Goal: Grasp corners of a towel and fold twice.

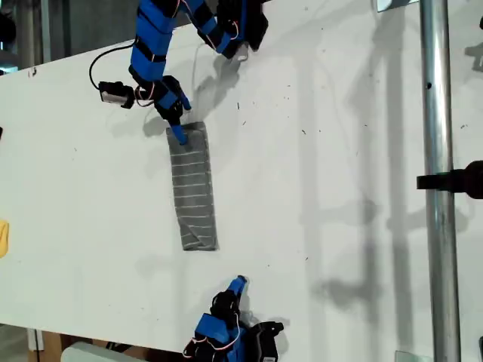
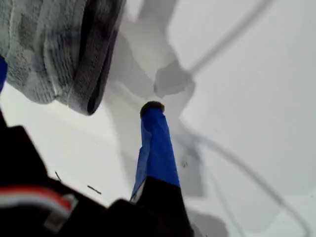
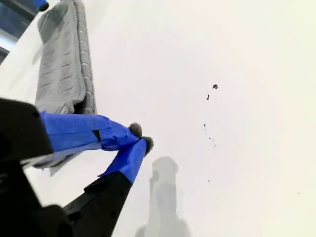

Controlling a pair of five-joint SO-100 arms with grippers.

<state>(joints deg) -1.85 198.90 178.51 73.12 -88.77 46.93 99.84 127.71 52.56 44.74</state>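
The towel [image 1: 195, 188] lies on the white table [image 1: 339, 151] as a narrow grey striped strip, folded lengthwise. It runs from the upper middle of the exterior view down toward the near edge. My first gripper [image 1: 178, 133] comes down from the top of the exterior view onto the strip's far end. It is open in the first wrist view, my first gripper [image 2: 76, 89] having one blue finger [image 2: 154, 128] beside the towel's [image 2: 59, 54] bunched end and the other barely showing. My second gripper [image 1: 238, 285] is shut and empty, a short way off the strip's near end. In its own view my second gripper [image 3: 140, 137] has both tips touching beside the towel [image 3: 64, 74].
A metal pole [image 1: 434, 151] with a black clamp [image 1: 453, 181] stands along the exterior view's right. A yellow object [image 1: 3, 237] sits at that view's left edge. A black cable [image 1: 98, 64] loops near the first arm. Small dark specks [image 3: 215, 87] mark the table.
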